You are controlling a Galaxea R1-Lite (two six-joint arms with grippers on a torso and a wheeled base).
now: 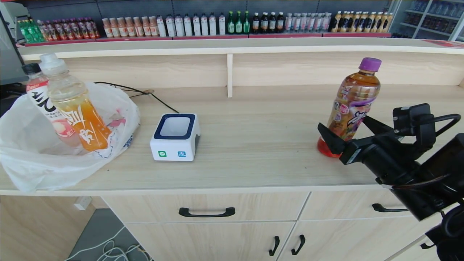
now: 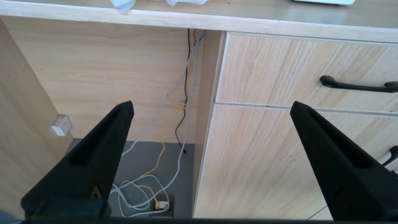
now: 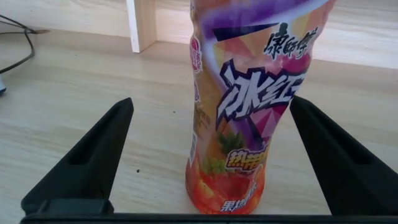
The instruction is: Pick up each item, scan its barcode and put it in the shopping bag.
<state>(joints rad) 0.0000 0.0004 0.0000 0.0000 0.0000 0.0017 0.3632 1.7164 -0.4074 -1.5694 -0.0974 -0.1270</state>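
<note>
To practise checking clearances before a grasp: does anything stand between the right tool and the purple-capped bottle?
Nothing visible does. The right tool is open, with a finger to either side of the purple-capped bottle, and only bare counter shows between them.

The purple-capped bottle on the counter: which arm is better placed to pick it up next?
Right. The right claw is open around the purple-capped bottle, with gaps on both sides. The left claw hangs open below the counter, facing the drawers.

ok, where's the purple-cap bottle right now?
Head view: the purple-cap bottle stands upright on the right side of the counter, flanked by the open right end effector, far right of the scanner.
</note>
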